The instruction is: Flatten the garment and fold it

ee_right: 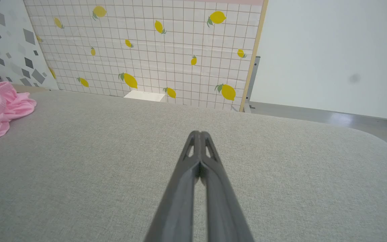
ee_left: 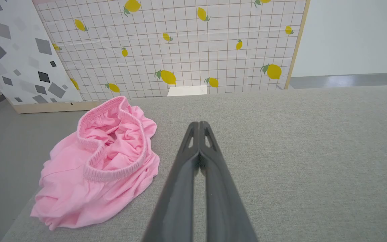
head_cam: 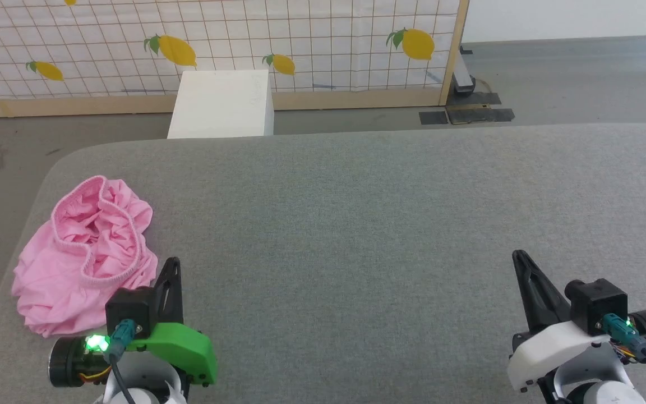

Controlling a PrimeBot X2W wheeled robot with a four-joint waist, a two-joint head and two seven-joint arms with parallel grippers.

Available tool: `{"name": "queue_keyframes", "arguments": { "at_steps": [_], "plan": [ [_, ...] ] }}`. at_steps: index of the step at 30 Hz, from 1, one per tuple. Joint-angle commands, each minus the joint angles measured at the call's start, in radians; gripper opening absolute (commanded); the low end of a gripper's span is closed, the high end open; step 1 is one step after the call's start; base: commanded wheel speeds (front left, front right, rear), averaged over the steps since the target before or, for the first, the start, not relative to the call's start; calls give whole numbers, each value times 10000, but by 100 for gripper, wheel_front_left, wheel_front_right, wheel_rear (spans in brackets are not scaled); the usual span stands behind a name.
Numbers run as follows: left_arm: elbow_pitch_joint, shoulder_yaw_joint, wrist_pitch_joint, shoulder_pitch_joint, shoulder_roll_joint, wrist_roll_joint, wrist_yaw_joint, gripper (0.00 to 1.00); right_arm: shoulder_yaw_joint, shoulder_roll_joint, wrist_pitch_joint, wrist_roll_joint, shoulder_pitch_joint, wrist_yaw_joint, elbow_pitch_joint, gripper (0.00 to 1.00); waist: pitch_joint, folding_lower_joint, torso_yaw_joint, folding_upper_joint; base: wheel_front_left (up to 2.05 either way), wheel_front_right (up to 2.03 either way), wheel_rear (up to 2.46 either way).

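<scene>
The garment [head_cam: 84, 252] is a crumpled pink heap on the desk [head_cam: 356, 224], close to its rounded far-left corner. The ruffled waistband is turned up and gaping open. The lower left hem sits right up against the desk's left edge, so there's hardly any margin on that side. To the right of it the grey cloth top runs bare all the way across to the right side and up to the far edge. Loads of room there.

Past the far edge there's grey floor [head_cam: 581, 78], a white box [head_cam: 222, 104] and a lemon-print grid screen [head_cam: 300, 45] in a wooden frame.

The left gripper [head_cam: 172, 264] has its fingers [ee_left: 210, 158] pressed together tip to tip with nothing between them. It's just beside the right side of the garment, and in the left wrist view there's a strip of grey between the two, so no contact. The right gripper [head_cam: 519, 255] is well apart from the garment, over bare cloth on the right half. Its fingers [ee_right: 213, 168] are also closed on nothing.

As for writing, there's none that I can see on top of the white box.
</scene>
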Motion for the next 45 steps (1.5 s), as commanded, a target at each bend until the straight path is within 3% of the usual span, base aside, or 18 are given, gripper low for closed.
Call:
{"name": "queue_keyframes", "arguments": {
  "at_steps": [1,36,37,45],
  "plan": [
    [-24,28,14,18,-22,128,66,0,12,17,1,-66,-170,-15,-32,0,0,0,0,0,0,0,0],
    [-24,28,14,18,-22,128,66,0,12,17,1,-66,-170,-15,-32,0,0,0,0,0,0,0,0],
    [2,-3,-1,0,0,-5,0,100,-4,-2,-1,3,0,2,0,100,0,0,0,0,0,0,0],
    [81,-98,-86,-42,-1,-122,55,100,-36,-1,-62,38,-38,1,32,100,0,0,12,0,0,0,0]
  ]
}}
